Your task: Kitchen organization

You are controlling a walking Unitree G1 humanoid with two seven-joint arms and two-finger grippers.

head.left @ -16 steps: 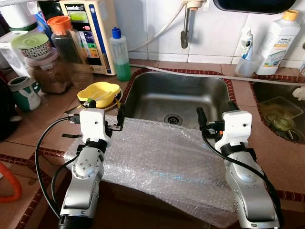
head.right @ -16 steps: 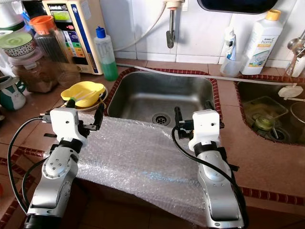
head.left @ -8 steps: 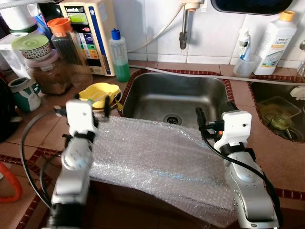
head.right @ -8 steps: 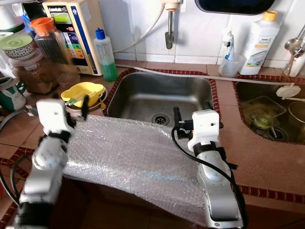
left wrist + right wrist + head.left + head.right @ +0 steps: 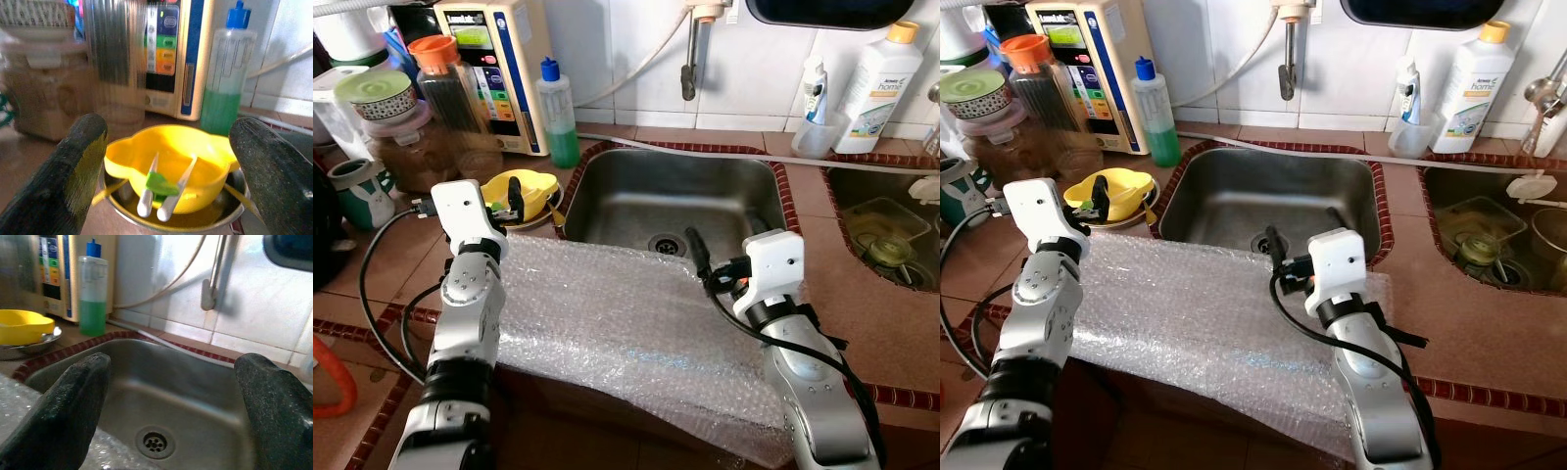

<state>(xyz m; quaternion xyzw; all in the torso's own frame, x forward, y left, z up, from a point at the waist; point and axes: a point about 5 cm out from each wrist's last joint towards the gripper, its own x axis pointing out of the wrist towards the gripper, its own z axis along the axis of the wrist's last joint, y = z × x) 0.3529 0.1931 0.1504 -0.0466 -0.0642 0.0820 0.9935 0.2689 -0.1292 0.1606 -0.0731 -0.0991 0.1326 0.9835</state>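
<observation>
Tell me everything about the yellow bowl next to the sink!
The yellow bowl looks like shiny plastic, with a wavy rim. It sits upright inside a shallow metal dish on the brown tiled counter, left of the sink and in front of a bottle of green liquid. Inside it lie two pale handles joined by a green piece; what they belong to is unclear. The left pincer is open in front of it, not touching.
</observation>
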